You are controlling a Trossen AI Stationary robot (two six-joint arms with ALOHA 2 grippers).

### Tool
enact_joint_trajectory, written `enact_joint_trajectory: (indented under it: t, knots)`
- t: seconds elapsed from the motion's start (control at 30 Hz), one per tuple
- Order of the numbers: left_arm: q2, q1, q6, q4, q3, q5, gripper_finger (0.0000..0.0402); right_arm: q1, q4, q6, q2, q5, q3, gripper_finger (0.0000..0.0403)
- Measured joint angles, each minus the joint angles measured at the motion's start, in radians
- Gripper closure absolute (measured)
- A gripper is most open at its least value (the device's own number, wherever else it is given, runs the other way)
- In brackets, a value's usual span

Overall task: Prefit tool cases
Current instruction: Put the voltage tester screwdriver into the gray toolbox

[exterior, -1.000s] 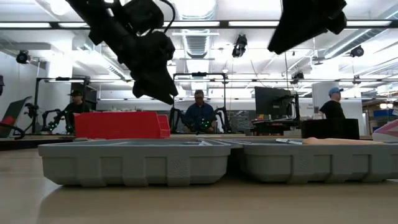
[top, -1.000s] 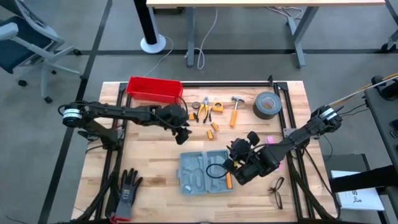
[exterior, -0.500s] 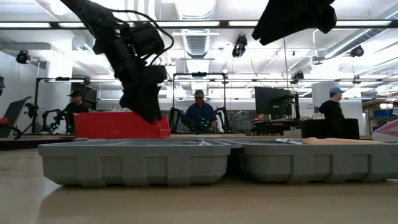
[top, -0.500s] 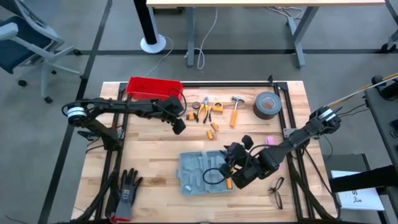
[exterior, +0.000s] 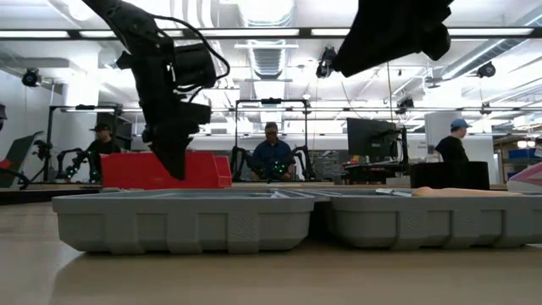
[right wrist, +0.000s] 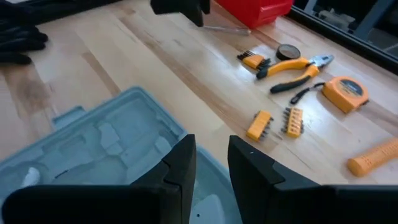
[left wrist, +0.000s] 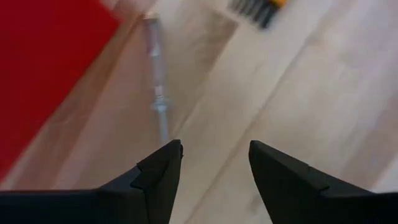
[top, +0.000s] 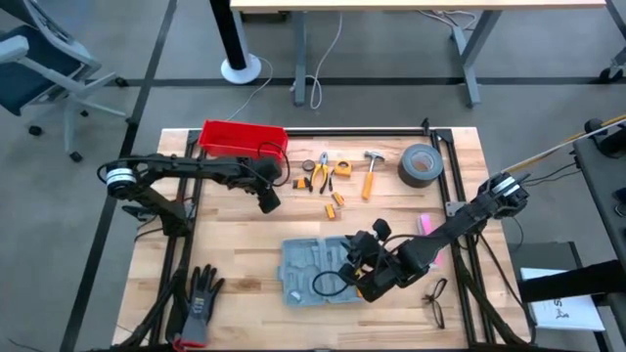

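The grey-blue tool case (top: 315,271) lies open and flat on the wooden table, its moulded inside up; in the low view its two halves (exterior: 288,220) sit side by side. My right gripper (top: 354,266) hovers over the case's right half, its fingers (right wrist: 211,142) slightly apart with nothing between them. My left gripper (top: 266,201) hangs open above bare wood beside the red bin (top: 243,140), pointing steeply down. A thin metal rod (left wrist: 158,93) lies on the table just beyond its fingertips (left wrist: 214,146).
Behind the case lie pliers (top: 320,172), a tape measure (top: 341,168), a hammer (top: 370,177), a roll of tape (top: 419,164) and orange bit holders (top: 335,201). A black glove (top: 201,301) lies near left, glasses (top: 435,299) near right. My right gripper's black cable loop (top: 326,285) hangs over the case.
My left gripper has gone toward the table's left edge and the red bin, sunk a little, and tipped from slanting to pointing steeply down. My right gripper has shifted left and slightly down, farther over the open case. The case has stayed where it was.
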Motion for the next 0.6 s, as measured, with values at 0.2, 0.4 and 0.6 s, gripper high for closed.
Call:
enact_joint_trajectory:
  t: [0.2, 0.4, 0.6]
  knots:
    - [0.000, 0.004, 0.007, -0.014, 0.000, -0.064, 0.0208, 0.000, 0.029, -0.026, 0.000, 0.003, 0.000, 0.0324]
    - [0.034, 0.026, -0.003, -0.027, 0.000, -0.057, 0.0215, 0.000, 0.036, -0.026, 0.000, 0.003, 0.000, 0.0318]
    - [0.095, 0.041, -0.001, 0.000, 0.000, -0.046, 0.0216, 0.000, 0.058, -0.045, 0.000, 0.004, 0.000, 0.0329]
